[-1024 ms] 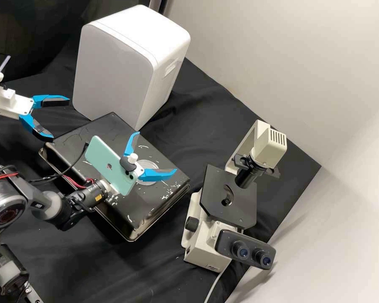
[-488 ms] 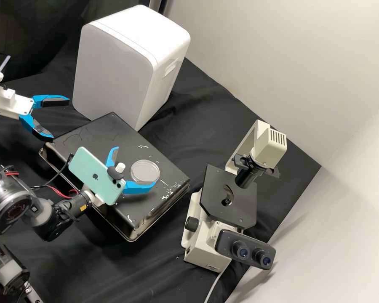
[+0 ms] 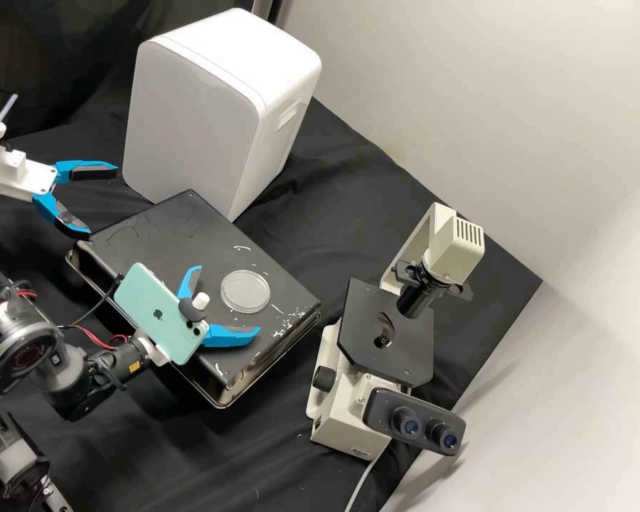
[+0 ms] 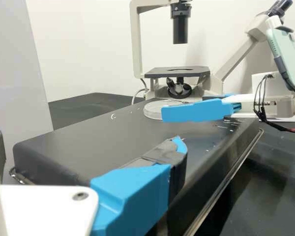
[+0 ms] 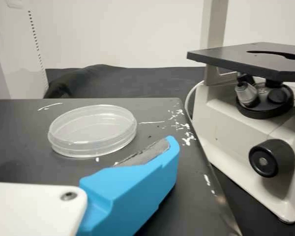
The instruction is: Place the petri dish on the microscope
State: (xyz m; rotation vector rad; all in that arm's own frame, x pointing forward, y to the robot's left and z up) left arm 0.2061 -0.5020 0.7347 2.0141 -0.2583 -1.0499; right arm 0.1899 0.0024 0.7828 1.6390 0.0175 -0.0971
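The right gripper [image 3: 225, 301] hangs low over the near side of a flat black box [image 3: 171, 238], with its two blue fingers [image 3: 229, 334] spread wide and gripping nothing. A pale green phone [image 3: 160, 323] is clamped to the wrist just behind it, and thin red and black wires run back along the arm.

Just past those fingertips, in line with the gap between them, lies the petri dish [image 3: 245, 291]. It is a clear round dish lying flat on the top of the box, toward the box's near right corner. Neither finger touches it. From the right wrist, one blue finger [image 5: 135, 189] sits close in front of the dish [image 5: 92, 130], with a strip of bare black top between them. White scratches and flecks mark the top around the dish.

The left gripper [image 3: 99, 199] is off at the far left corner of the box, well apart from the dish. Its fingers are also parted and hold nothing.

To the right of the box, on the black cloth of the bench [image 3: 334, 185], stands the microscope [image 3: 348, 405]. It is cream-coloured, with a flat black stage [image 3: 391, 348], a lamp head above it and two eyepieces at the near end. The dish is on the box and not on the stage. The microscope is near the box but does not touch it.

Behind the box, at the far left, a tall white cabinet with rounded corners [image 3: 220, 107] stands just beside it.
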